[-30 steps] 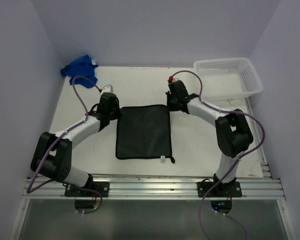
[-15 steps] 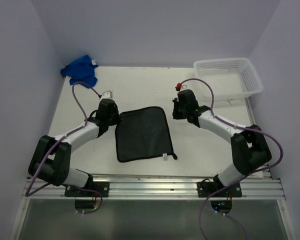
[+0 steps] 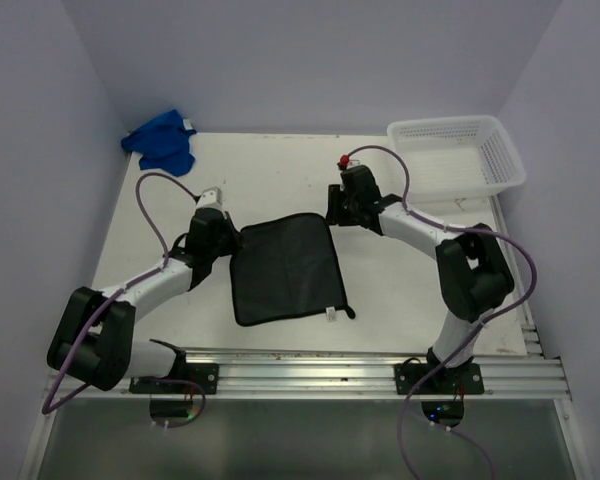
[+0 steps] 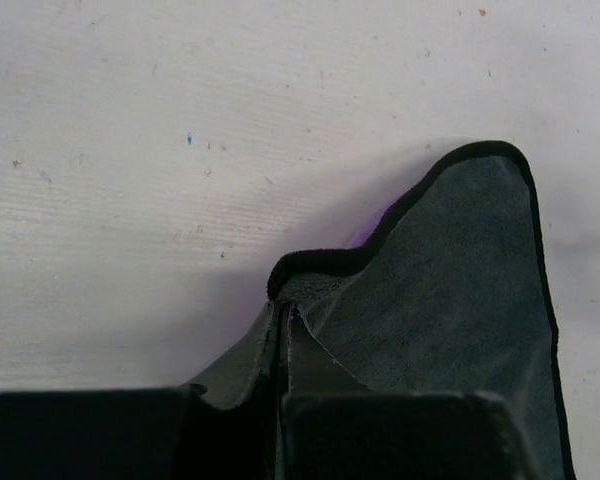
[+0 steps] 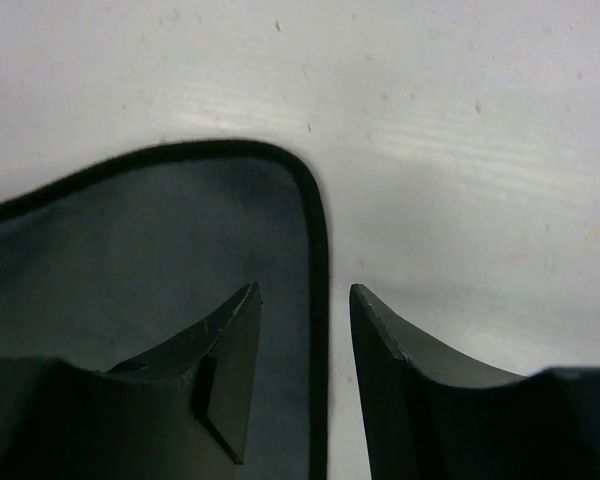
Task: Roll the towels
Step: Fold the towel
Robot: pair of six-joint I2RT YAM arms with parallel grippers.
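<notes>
The dark purple-black towel [image 3: 285,268] lies spread out at the middle of the table. My left gripper [image 3: 233,240] is shut on its far-left corner; in the left wrist view the fingers [image 4: 283,325] pinch a raised fold of the towel [image 4: 450,290]. My right gripper [image 3: 332,208] is open at the far-right corner; in the right wrist view it [image 5: 305,290] straddles the bound right edge of the towel [image 5: 160,240] without gripping it. The blue towel [image 3: 160,140] lies crumpled at the far-left corner.
A white mesh basket [image 3: 500,165] stands at the far right of the table. Purple walls close in the left, back and right sides. A metal rail [image 3: 300,370] runs along the near edge by the arm bases.
The towel's far-left corner was drawn inward by my left gripper. My right gripper swung away to the right, then came back over the far-right corner.
</notes>
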